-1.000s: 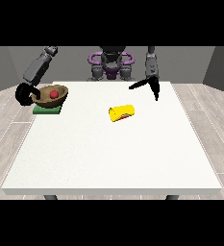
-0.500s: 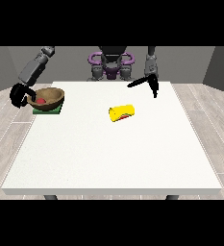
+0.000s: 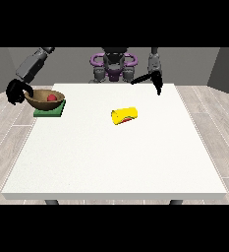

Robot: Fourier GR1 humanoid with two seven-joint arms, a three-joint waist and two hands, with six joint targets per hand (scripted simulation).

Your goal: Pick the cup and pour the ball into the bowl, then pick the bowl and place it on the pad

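In the front view, the brown rounded wooden-looking bowl (image 3: 45, 98) was held tilted just over the flat green square pad (image 3: 50, 109) near the table's far corner at the view's left, a small smooth red ball (image 3: 51, 98) inside it; the black hand at the view's left (image 3: 17, 92) held the bowl by its outer rim, its fingers curled; the yellow cylindrical cup (image 3: 124, 116) lay on its side mid-table on the large white table (image 3: 116, 162), long axis across the view; the black hand at the view's right (image 3: 153, 79) hovered well apart, fingers straight and spread, holding nothing; the placing was not yet done.
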